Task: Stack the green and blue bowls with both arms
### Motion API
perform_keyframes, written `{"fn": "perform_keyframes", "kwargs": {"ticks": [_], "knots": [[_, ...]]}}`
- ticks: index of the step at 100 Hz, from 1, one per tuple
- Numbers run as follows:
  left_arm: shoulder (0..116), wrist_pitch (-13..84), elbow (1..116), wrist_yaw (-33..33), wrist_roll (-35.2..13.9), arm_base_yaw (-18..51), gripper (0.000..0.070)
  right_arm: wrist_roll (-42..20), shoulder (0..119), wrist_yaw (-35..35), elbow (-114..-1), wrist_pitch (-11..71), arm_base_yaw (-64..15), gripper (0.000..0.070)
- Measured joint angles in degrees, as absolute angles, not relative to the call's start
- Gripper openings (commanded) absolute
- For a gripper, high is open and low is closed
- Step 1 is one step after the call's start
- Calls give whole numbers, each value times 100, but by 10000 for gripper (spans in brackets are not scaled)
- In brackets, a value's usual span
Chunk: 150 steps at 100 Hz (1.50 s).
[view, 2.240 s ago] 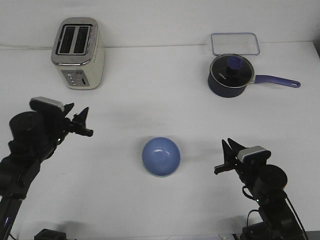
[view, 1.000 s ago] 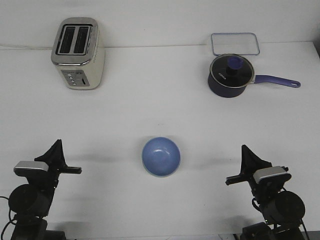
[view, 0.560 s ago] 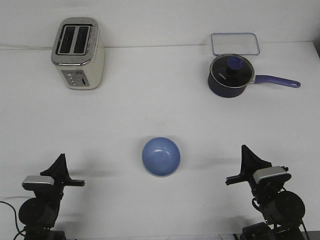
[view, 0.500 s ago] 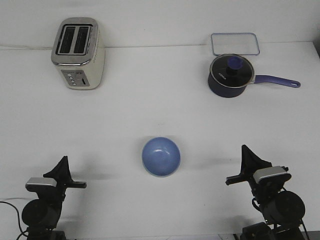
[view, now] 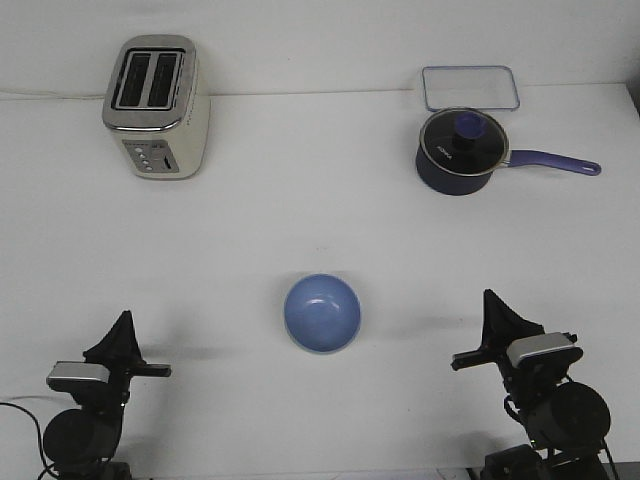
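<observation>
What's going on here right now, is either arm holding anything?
No. Both arms sit low at the near edge of the table, the left gripper and right gripper empty and well apart from everything. The blue bowl stands upright in the middle of the table between them, with no other bowl in view, so it seems to sit in the green bowl. Toaster, saucepan and clear tray stand at the back.

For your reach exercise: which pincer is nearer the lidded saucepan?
Right. The right pincer sits at the near edge, almost straight in front of the saucepan; the left pincer is far across the table on the opposite side.
</observation>
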State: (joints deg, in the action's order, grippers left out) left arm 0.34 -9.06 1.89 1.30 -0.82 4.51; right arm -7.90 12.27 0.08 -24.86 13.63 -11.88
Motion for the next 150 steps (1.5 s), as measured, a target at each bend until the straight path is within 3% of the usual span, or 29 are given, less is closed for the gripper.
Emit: {"fn": "perform_keyframes", "kwargs": {"ticks": [58,76,108,150], "knots": [[32,-906,189,130,-82,451,13,-755,1225,8,-2486,1341,-1188,0],[32,-906,189,130,-82,451,13,-113,880,119,-2185,1155,-762,0],[32,-910,189,130,-84,451,13,1186,14,104,-303,582,-143,0],[32,-878,189,130,-84,451,13,1374,10,3,-82,340,-145,0]]}}
